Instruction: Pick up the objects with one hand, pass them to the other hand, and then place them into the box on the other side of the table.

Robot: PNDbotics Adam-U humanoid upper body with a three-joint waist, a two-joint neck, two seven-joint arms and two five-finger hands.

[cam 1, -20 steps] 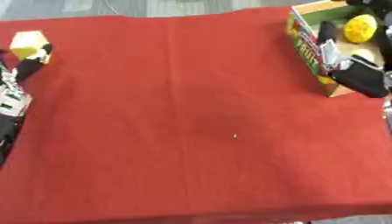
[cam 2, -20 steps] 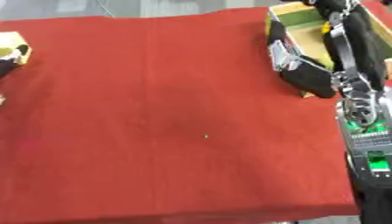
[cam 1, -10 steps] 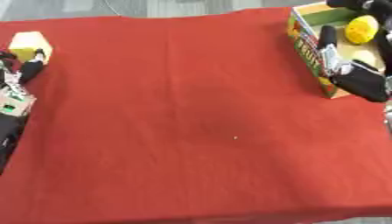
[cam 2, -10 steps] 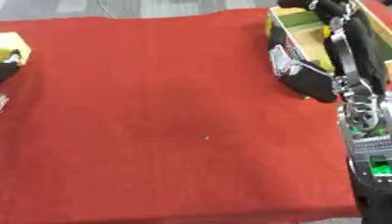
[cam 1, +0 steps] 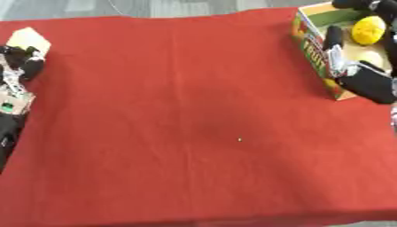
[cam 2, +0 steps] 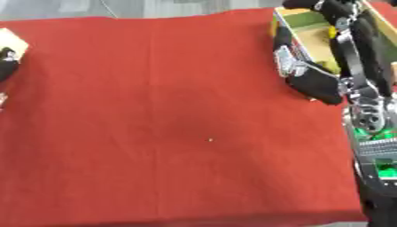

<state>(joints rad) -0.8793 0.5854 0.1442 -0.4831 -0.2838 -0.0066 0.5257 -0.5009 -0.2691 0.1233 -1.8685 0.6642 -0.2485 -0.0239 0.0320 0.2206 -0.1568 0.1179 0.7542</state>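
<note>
**Yellow thing in the box, pale block by the left hand**

While the big red cloth (cam 1: 194, 119) lies flat over the table, the box (cam 1: 316, 48) sits at its far right corner. The box has tan walls and a side with bright print. Inside the box sits a round yellow thing (cam 1: 369, 29), well below the black fingers of the right hand (cam 1: 341, 46). That hand is held in the air above the box, and its dark palm hangs over the box's near wall. The fingers are not bent round the yellow thing. In the right eye view the right arm (cam 2: 364, 111) runs from the near edge of the cloth up to the box, with silver parts and small green lights.

Far from the box, at the left edge of the cloth, lies a pale yellow block (cam 1: 28, 40). The left hand (cam 1: 21, 66) is just below it, with black fingers curled close to the block. You cannot tell if they grip it. A tiny white speck (cam 1: 239, 139) lies on the cloth, well apart from the box.
</note>
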